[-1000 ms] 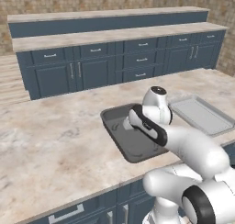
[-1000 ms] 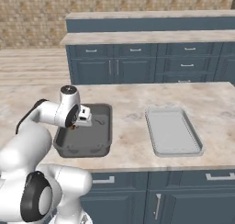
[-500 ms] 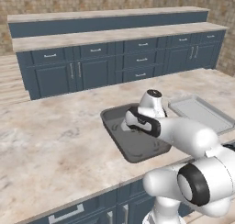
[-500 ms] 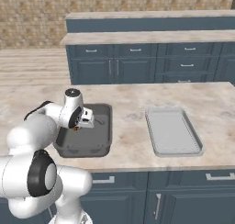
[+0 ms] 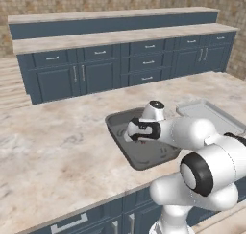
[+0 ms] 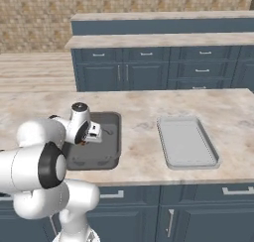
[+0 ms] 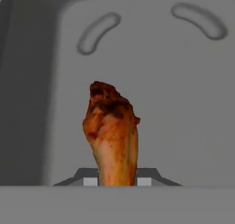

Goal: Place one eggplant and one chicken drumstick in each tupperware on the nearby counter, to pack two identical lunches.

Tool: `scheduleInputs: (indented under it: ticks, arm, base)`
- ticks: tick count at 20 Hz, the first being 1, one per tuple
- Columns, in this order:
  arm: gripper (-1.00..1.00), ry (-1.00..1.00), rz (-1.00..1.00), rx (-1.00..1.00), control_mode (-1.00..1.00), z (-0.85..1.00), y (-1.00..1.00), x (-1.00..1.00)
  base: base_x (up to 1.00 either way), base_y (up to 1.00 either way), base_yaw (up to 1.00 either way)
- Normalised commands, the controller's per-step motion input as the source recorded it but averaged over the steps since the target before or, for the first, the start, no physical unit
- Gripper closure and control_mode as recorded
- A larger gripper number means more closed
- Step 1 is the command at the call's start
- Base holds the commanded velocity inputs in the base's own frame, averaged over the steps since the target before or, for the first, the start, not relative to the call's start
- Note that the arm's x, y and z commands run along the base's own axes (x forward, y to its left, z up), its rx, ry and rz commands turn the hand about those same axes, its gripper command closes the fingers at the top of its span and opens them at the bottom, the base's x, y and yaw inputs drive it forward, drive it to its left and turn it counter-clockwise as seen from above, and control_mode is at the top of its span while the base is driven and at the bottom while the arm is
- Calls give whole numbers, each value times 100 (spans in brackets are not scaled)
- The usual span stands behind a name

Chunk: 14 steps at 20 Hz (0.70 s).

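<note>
My gripper point(image 7: 118, 179) is shut on a browned chicken drumstick point(image 7: 111, 135), holding its thin end so the meaty end points at the floor of the dark grey tupperware tub point(image 7: 183, 103). In the left base view the gripper point(image 5: 136, 135) hangs low inside the tub point(image 5: 146, 155), near its left wall. From the right base view the hand point(image 6: 91, 135) is over the same tub point(image 6: 96, 157). The shallow pale grey tupperware tray point(image 6: 186, 142) lies to the right of it on the beige counter point(image 6: 139, 107). The eggplant is out of view.
Stepped blue counters point(image 5: 120, 60) run along the brick wall beyond a strip of wooden floor. The pale tray point(image 5: 212, 114) sits close to the arm's right side. Bare stone top point(image 5: 53, 146) stretches to the left of the tub.
The hand has sunk lower into the dark tub and shifted toward its left side, still holding the drumstick. The jaws have stayed shut.
</note>
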Motion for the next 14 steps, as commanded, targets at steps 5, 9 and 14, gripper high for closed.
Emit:
scheduleInputs:
  ticks: [5,9,14]
  arm:
    - [100,0,0,0,-100,-19,0,17]
    - [-100,0,0,0,-100,-22,0,22]
    - [-100,0,0,0,-100,-20,0,27]
  base:
    - [0,0,0]
    - [0,0,0]
    - [0,0,0]
